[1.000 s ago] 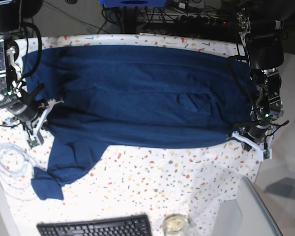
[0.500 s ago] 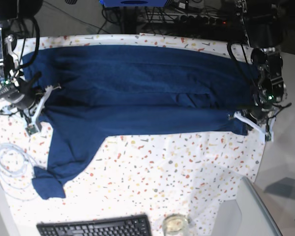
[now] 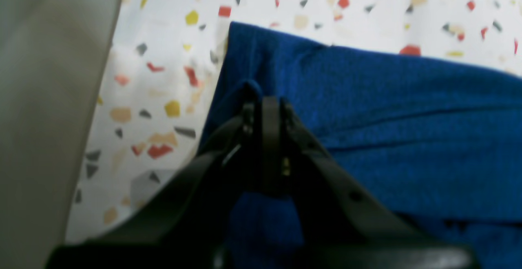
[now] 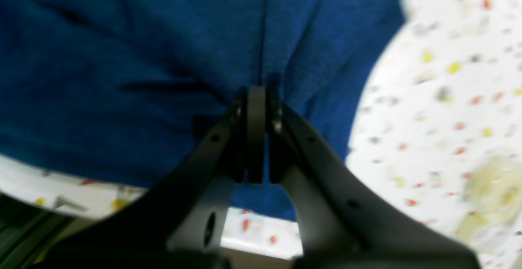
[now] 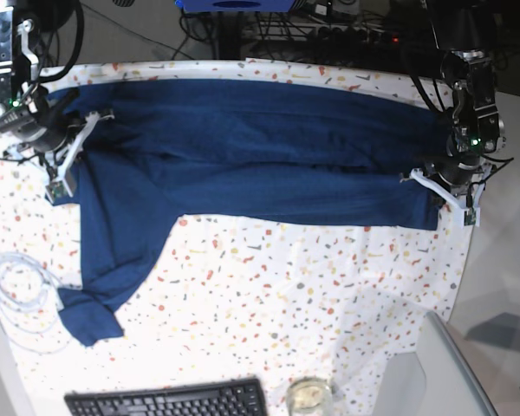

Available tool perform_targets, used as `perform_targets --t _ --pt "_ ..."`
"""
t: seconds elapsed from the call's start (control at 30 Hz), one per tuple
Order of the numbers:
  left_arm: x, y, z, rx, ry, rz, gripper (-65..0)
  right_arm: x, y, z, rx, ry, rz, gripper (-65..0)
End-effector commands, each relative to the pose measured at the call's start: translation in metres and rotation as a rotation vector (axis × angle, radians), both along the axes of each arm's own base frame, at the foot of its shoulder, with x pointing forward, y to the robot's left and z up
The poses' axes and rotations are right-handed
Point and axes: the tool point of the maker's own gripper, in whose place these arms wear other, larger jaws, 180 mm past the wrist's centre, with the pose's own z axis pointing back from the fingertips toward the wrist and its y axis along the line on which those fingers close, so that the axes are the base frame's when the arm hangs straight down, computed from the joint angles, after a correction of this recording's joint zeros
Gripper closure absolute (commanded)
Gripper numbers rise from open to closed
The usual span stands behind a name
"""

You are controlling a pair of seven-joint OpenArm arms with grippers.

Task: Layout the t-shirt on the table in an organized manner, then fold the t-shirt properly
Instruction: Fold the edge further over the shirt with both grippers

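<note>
The navy t-shirt (image 5: 260,147) lies as a long band across the far half of the speckled table (image 5: 312,286), with one sleeve trailing toward the near left (image 5: 91,316). At the shirt's right end, my left gripper (image 5: 439,185) is shut on the fabric. The left wrist view shows its fingertips (image 3: 265,104) pinching a fold of the t-shirt (image 3: 387,138) near its corner. My right gripper (image 5: 67,163) is at the left end. In the right wrist view it (image 4: 257,95) is shut on a bunched pleat of the t-shirt (image 4: 122,57).
A black keyboard (image 5: 169,400) and a glass (image 5: 309,395) sit at the near edge. A coil of white cable (image 5: 17,295) lies at the near left. A grey panel (image 5: 429,373) stands at the near right. Cables and a power strip (image 5: 347,30) run behind the table.
Both grippers have moved toward the table's far edge with the fabric in them. The shirt's near edge has come up with them, so the band is narrower.
</note>
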Motion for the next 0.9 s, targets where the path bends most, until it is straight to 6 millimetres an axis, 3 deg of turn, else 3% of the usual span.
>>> perform_targets --t 0.0,0.27,0.33,0.57,0.87 --pt "0.006 0.007 0.012 0.02 -0.039 0.0 0.0 0.002 -0.003 0.004 -0.008 -0.017 0.0 -0.2" --pt "-0.004 0.01 0.013 0.038 -0.03 -0.007 0.0 -0.003 -0.005 0.001 -0.013 -0.007 -0.001 -0.2" --pt "-0.005 0.02 0.016 0.04 -0.039 0.022 0.0 0.0 -0.007 -0.001 -0.013 -0.004 -0.006 -0.2" --pt "-0.004 0.024 0.017 0.048 -0.04 0.032 0.0 0.003 -0.015 -0.017 -0.013 0.038 -0.032 -0.2" --pt "-0.001 0.026 0.009 0.033 -0.022 0.046 0.0 0.014 -0.03 -0.008 -0.051 0.016 -0.022 -0.2"
